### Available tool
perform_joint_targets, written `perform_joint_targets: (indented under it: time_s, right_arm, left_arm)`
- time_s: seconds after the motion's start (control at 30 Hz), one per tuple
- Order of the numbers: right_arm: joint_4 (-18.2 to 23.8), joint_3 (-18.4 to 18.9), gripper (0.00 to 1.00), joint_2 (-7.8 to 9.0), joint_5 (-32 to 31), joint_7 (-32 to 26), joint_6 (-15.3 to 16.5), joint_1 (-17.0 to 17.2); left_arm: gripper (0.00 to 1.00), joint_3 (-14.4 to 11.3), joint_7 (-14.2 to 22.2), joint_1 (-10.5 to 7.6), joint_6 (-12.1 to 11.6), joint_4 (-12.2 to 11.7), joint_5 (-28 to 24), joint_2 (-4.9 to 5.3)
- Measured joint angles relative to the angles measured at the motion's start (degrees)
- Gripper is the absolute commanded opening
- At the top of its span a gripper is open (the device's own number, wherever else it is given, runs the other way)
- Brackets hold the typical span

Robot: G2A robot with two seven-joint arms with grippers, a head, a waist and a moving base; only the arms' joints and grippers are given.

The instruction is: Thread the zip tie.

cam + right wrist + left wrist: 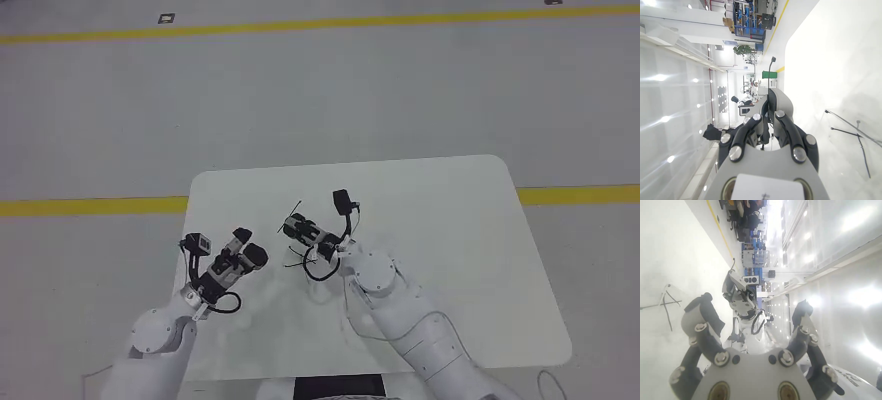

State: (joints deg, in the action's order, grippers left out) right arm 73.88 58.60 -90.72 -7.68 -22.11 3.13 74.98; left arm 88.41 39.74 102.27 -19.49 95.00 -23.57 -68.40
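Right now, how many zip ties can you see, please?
4: one zip tie in the right gripper, about three loose zip ties crossed on the table; overlaps may hide more.

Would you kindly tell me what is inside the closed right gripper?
The right gripper is shut on a black zip tie; its strap and head stick out past the fingertips. The part clamped between the pads is covered.

Grey floor w/ yellow lines
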Motion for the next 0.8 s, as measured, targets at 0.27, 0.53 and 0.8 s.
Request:
perform_joint_targets:
  time_s: [0.27, 0.53, 0.8]
  right_arm:
    - [-1.07, -0.66, 0.00, 0.09, 2.93, -1.66, -0.34, -0.32]
    - [-1.14, -0.69, 0.00, 0.12, 2.75, -1.72, -0.39, -0.45]
    - [-0.47, -1.37, 0.00, 0.31, 2.70, -0.58, -0.73, 0.45]
  left_arm:
    - [1.00, -0.37, 1.39, -2.83, 0.00, -1.66, 3.44, -1.33]
    - [1.00, -0.34, 1.53, -2.88, 0.01, -1.72, 3.57, -1.35]
    - [1.00, -1.10, -0.89, -3.88, -0.01, -2.72, 5.19, -1.23]
